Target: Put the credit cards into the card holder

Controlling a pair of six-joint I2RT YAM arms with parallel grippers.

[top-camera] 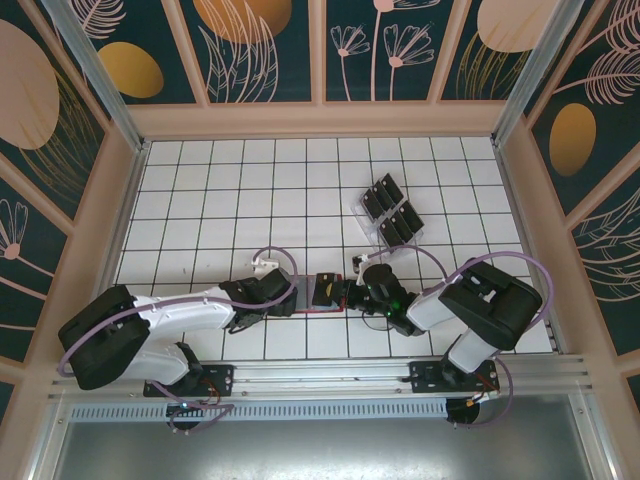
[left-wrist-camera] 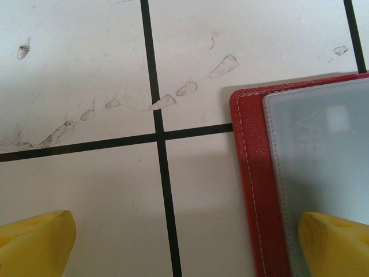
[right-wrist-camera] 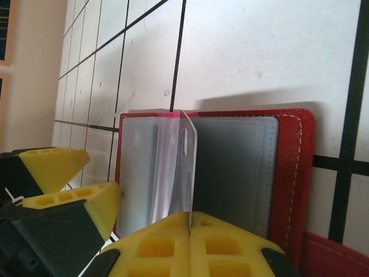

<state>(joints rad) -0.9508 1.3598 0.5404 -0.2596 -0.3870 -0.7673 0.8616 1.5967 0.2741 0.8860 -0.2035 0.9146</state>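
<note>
Card holder (top-camera: 322, 292): red, stitched edge, grey-blue pockets, clear inner leaves. Lies open on table (top-camera: 200, 200), near clear tray (top-camera: 360, 212), on tray's arm-base side. Credit cards (top-camera: 402, 222): black, all but one in tray. R gripper (right-wrist-camera: 189, 226) pinched tight on one credit card. L gripper (left-wrist-camera: 184, 242) fingers spread apart, one fingertip (left-wrist-camera: 334, 242) over pocket.

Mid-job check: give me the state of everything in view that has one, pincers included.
card holder: open, lying flat between the two pincers.
one credit card: held upright over the open holder.
right pincer: shut on that card's edge.
left pincer: open, one finger over the holder's grey pocket, the other off its edge.
other credit cards: in the clear tray, none held.
</note>
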